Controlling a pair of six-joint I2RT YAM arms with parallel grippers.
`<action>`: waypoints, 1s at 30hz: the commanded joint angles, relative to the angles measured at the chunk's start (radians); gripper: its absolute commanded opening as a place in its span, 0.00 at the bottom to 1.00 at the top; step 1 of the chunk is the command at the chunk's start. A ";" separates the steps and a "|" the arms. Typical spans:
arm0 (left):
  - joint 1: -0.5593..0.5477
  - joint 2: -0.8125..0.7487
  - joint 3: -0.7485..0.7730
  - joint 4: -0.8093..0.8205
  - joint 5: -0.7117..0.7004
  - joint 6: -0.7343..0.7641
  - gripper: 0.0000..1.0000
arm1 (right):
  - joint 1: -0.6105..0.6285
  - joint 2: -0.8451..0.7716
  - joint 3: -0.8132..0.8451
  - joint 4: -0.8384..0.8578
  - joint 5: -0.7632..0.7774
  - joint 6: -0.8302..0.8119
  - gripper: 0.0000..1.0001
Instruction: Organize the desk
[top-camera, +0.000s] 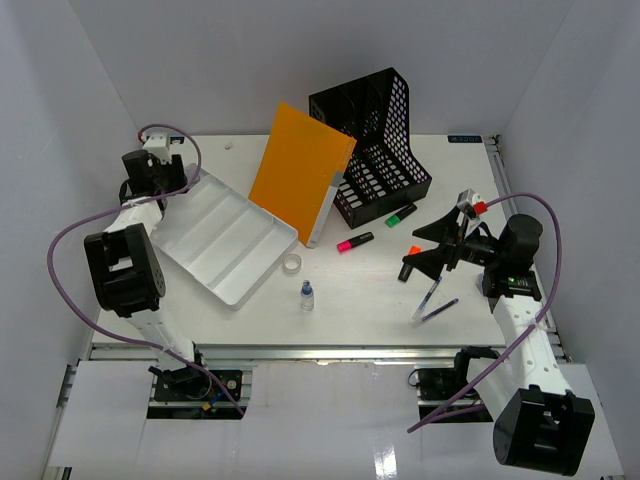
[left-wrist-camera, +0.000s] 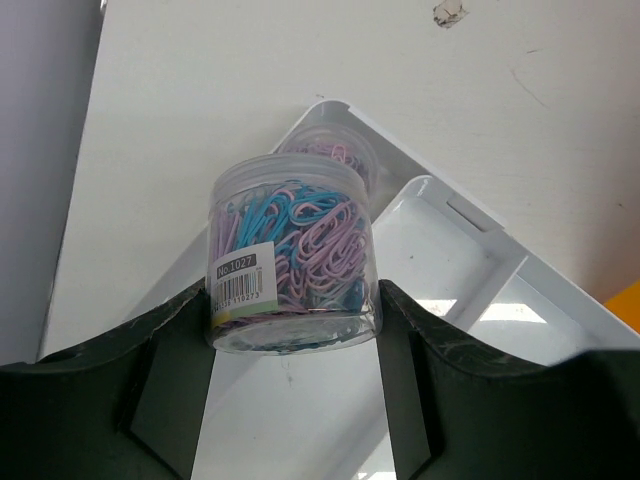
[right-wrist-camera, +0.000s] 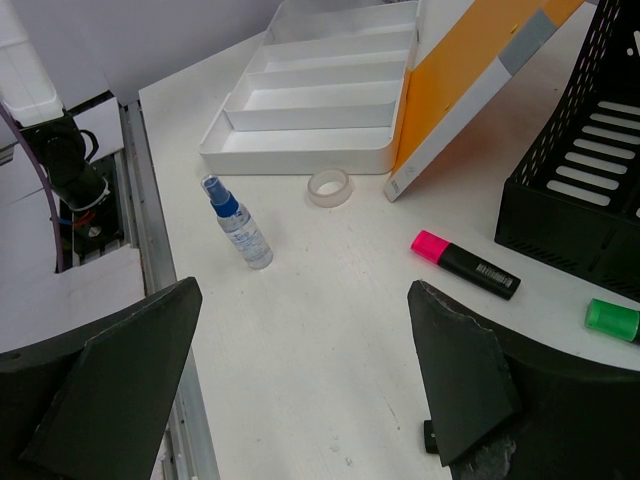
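Looking down from above, the desk (top-camera: 380, 320) fills the middle of the frame as a white rectangle, boxed in by plain white walls at the left, right and top. Its long axis runs left to right across the picture, and its metal rail (top-camera: 330, 352) lies along the lower edge, by the arm bases. A white compartmented tray (top-camera: 225, 240) sits askew at the left. An orange folder (top-camera: 300, 180) leans on a black mesh file rack (top-camera: 380, 140) at upper centre. A tape roll (top-camera: 291, 263), a small spray bottle (top-camera: 307, 295), a pink highlighter (top-camera: 355, 242) and a green highlighter (top-camera: 401, 214) lie loose mid-frame, with 2 pens (top-camera: 435, 300) at the right. The left gripper (top-camera: 180, 182) is at the tray's upper-left corner. The right gripper (top-camera: 415, 250) hangs over the desk's right part.

From the left wrist, bare, lightly scuffed desk takes the upper frame, with a wall at the left edge. The 2 fingers (left-wrist-camera: 170, 390) press both sides of a clear jar of paper clips (left-wrist-camera: 290, 260), upright over the tray's corner. Whether its base rests on the tray I cannot tell.

From the right wrist, the desk spreads across the centre, its rail running up the left side. The jaws stand wide apart, holding nothing, with only bare desk between them.
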 joint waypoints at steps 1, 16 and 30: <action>0.033 0.042 0.033 0.089 0.079 0.094 0.03 | -0.015 0.005 0.002 0.035 -0.028 -0.003 0.90; 0.090 0.115 0.034 0.135 0.214 0.120 0.14 | -0.047 0.009 0.001 0.038 -0.048 0.002 0.90; 0.104 0.095 0.048 0.127 0.186 0.072 0.98 | -0.062 0.007 0.000 0.039 -0.057 0.000 0.90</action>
